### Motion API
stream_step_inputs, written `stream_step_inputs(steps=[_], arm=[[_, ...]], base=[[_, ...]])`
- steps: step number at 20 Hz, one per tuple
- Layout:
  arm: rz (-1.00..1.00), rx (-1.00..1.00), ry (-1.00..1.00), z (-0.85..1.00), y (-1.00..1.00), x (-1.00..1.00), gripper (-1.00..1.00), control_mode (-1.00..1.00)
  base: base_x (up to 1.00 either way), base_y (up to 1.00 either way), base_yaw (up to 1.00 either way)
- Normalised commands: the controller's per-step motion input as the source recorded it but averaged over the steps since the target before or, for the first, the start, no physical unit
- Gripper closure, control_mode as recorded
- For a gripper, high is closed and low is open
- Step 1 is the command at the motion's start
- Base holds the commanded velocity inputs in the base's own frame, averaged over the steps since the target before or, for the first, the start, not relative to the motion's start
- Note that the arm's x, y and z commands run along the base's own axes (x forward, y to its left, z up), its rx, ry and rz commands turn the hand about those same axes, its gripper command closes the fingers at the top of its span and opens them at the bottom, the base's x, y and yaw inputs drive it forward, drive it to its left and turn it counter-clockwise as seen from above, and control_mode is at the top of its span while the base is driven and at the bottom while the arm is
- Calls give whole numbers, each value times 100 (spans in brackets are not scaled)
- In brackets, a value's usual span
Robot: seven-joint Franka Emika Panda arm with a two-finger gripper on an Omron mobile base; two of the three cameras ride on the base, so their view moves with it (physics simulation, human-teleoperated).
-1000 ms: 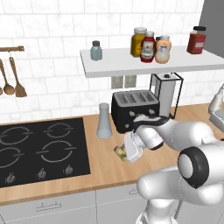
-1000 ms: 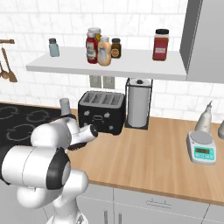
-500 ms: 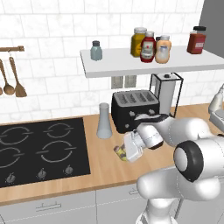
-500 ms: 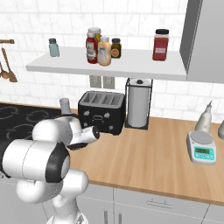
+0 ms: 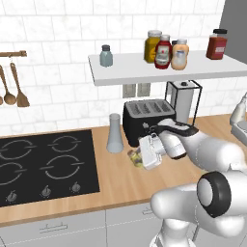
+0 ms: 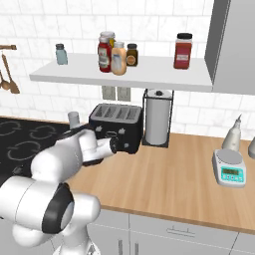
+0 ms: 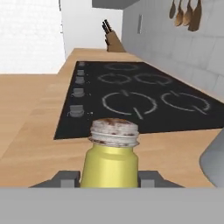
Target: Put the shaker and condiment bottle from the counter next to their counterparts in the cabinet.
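The tiny olive-yellow shaker point(image 7: 111, 162) with its grey cap stands upright between my two fingertips in the hand view. My gripper point(image 7: 109, 177) is shut on it. From the left base view the shaker point(image 5: 134, 157) sits low over the wooden counter point(image 5: 120, 183), in front of the toaster, with the gripper point(image 5: 140, 155) around it. The orange-peach condiment bottle point(image 5: 179, 54) point(image 6: 118, 59) stands on the white shelf point(image 5: 159, 72), touching the red ketchup bottle point(image 5: 163, 52). A pale blue-grey shaker point(image 5: 106, 55) point(image 6: 62, 54) stands alone at the shelf's left end.
A black toaster point(image 5: 147, 120) and a paper towel holder point(image 5: 183, 99) stand behind the hand. A grey cone-shaped vessel point(image 5: 114, 133) is just left of it, beside the black hob point(image 5: 43, 166). A red jar point(image 5: 216, 44) is on the shelf's right; a scale point(image 6: 229, 169) sits far right.
The hand has moved up a little toward the toaster, holding the shaker. The arm's elbow has shifted slightly.
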Motion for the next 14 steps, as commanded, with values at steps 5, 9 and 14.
stream_step_inputs(steps=[5,9,14], arm=[[-13,0,-4,61,0,0,100,-100],[-15,0,-4,59,1,0,100,-100],[-20,0,-11,51,0,-1,100,-100]], base=[[0,0,0],[0,0,0],[0,0,0]])
